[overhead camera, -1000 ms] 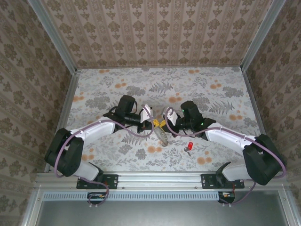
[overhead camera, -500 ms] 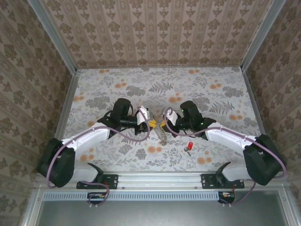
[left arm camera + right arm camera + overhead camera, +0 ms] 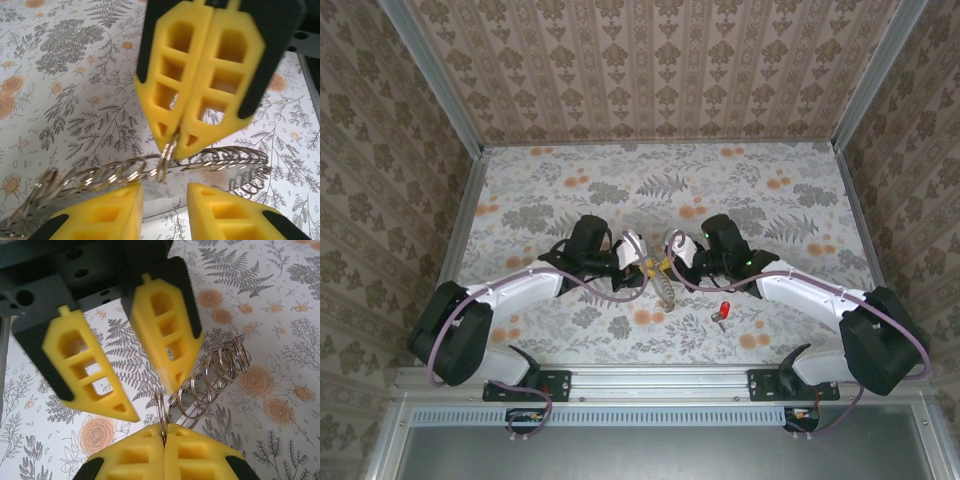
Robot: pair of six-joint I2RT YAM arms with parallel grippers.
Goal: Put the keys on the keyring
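Standing in the way: we see the left gripper (image 3: 642, 262) and the right gripper (image 3: 665, 264) meeting tip to tip at the middle of the table (image 3: 770, 190), each crowding the other, with cables looping beside both wrists.
Other things: a red-headed key (image 3: 723, 311) lies on the flowered tabletop, right of the grippers and nearer than them, apart from both.
Edges and room: papered walls close the left, right and far sides, and a metal rail (image 3: 660, 380) runs along the near edge. We find bare table beyond the arms and out to both sides.
Right tool: the right gripper is clamped flat on one ring of the keyring (image 3: 220, 157).
Left tool: the left gripper has its fingers spread apart and grips nothing.
Task's thing: the keyring, a chain of silvery rings, runs across the gap between the left fingers; we cannot tell whether it touches them. From above, it trails toward the near edge.
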